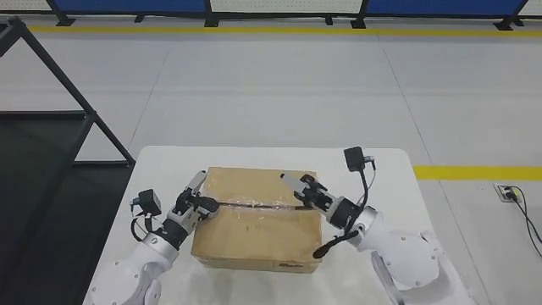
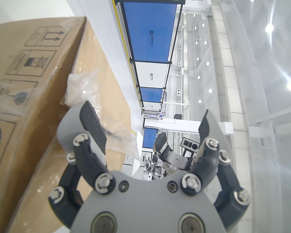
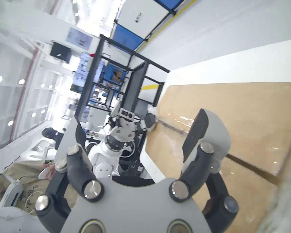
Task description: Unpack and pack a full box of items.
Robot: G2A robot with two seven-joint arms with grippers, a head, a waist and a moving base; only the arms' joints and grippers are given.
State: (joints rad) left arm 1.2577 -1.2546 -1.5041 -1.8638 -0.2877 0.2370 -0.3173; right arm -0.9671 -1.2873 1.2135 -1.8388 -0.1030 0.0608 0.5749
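A brown cardboard box (image 1: 254,233) lies on the white table (image 1: 381,169), its top flaps down and a seam with clear tape (image 1: 254,206) running across the top. My left gripper (image 1: 201,196) is open at the seam's left end. In its wrist view the left gripper (image 2: 148,112) has one finger (image 2: 92,122) beside crumpled loose tape (image 2: 87,86) at the box (image 2: 34,93) edge. My right gripper (image 1: 303,188) is open over the seam's right end. In its wrist view the right gripper (image 3: 138,120) has one finger (image 3: 196,129) above the box top (image 3: 245,112).
A black metal rack (image 1: 51,102) stands off the table's left side. White table surface lies free behind the box and to its right. Each wrist view shows the other arm's gripper farther off (image 2: 169,151) (image 3: 149,120).
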